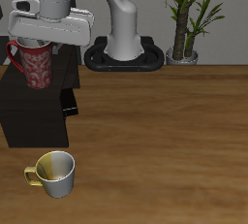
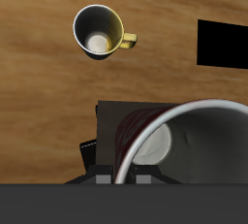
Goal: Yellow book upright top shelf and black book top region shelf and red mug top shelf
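Observation:
My gripper (image 1: 41, 40) is shut on the rim of the red mug (image 1: 35, 65), which is dark red with a mottled pattern and a grey inside. The mug hangs slightly tilted over the top of the shelf (image 1: 29, 116), a large matte-black cabinet. I cannot tell whether the mug touches the top. In the wrist view the red mug (image 2: 189, 136) fills the lower right of the frame, with the shelf (image 2: 108, 116) under it. The black book (image 1: 70, 102) lies in the shelf, sticking out of its open side, and the same black book (image 2: 89, 151) shows beside the shelf in the wrist view. The yellow book is out of view.
A yellow mug (image 1: 53, 172) stands upright on the wood near the front edge, also seen as the yellow mug (image 2: 100, 30). A flat black rectangle (image 2: 223, 42) lies on the table; I cannot tell what it is. The robot base (image 1: 126, 53) and a potted plant (image 1: 186, 24) stand at the back.

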